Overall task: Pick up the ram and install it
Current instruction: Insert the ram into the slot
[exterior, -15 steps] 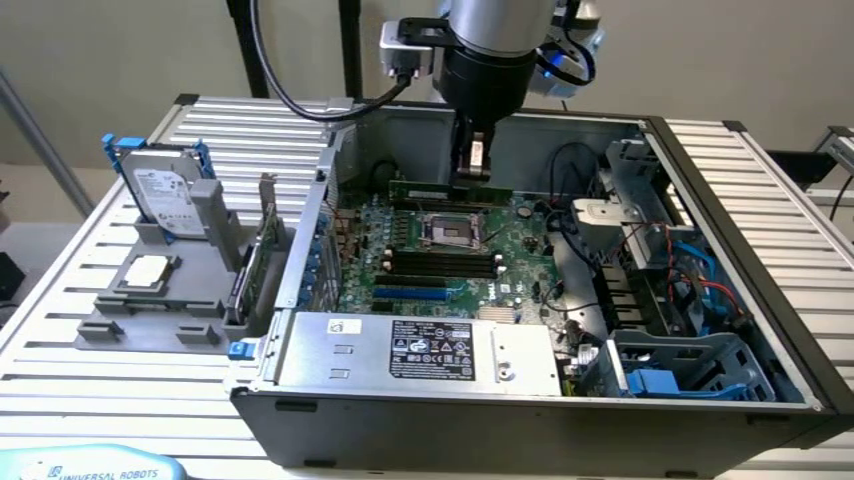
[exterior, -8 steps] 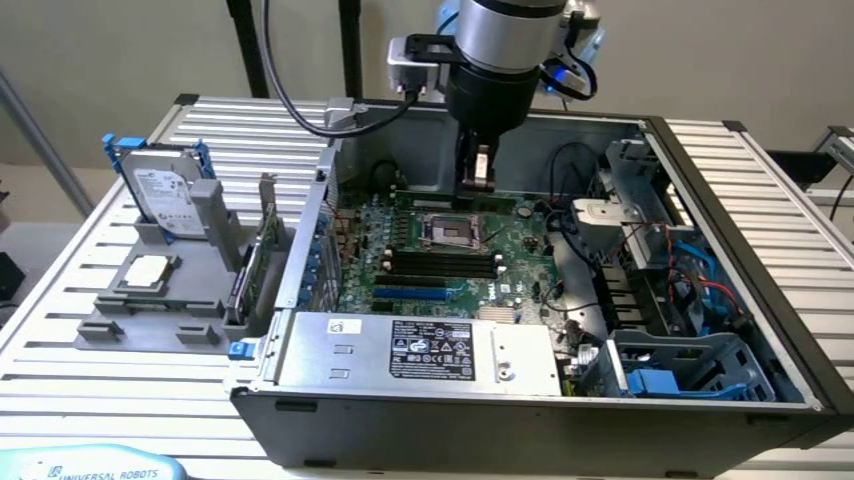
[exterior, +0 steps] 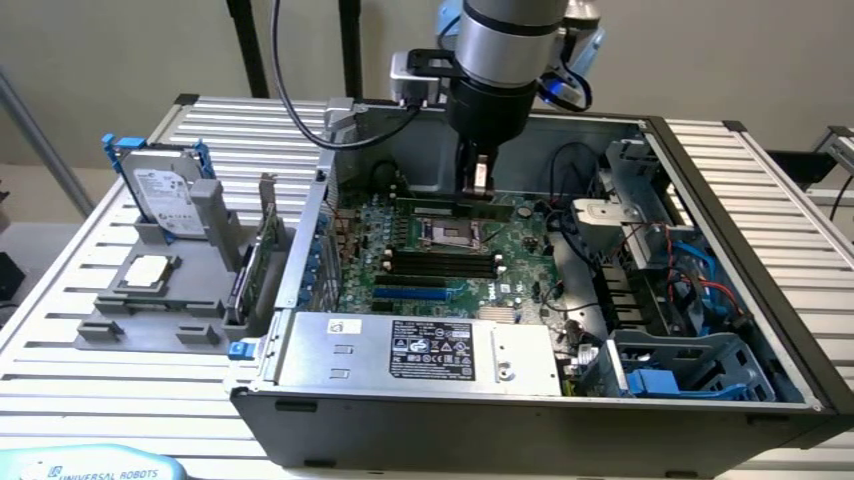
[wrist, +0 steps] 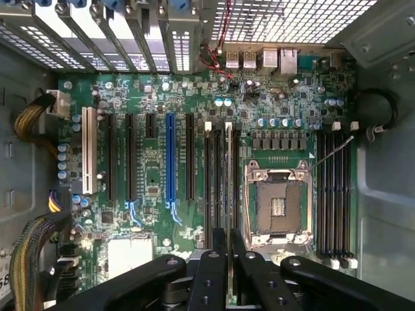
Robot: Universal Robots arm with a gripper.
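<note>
My gripper (exterior: 474, 188) reaches down into the open computer case (exterior: 694, 160), over the green motherboard (exterior: 514, 260). It is shut on the ram (exterior: 447, 208), a long thin green stick lying level just under the fingertips, on the near side of the CPU socket (exterior: 447, 236). In the wrist view the ram (wrist: 228, 181) shows edge-on as a pale strip between the black fingers (wrist: 211, 265), with my gripper (wrist: 229, 253) lined up along the black memory slots (wrist: 217, 188) beside the CPU socket (wrist: 275, 207). I cannot tell whether the ram is seated in a slot.
A second bank of memory slots (wrist: 334, 194) lies beyond the socket. Outside the case at the exterior view's left, a grey holder (exterior: 147, 325) carries a hard drive (exterior: 167, 200), a processor (exterior: 144, 272) and an expansion card (exterior: 260, 255). The power supply (exterior: 427, 350) and drive cage (exterior: 667, 300) crowd the case.
</note>
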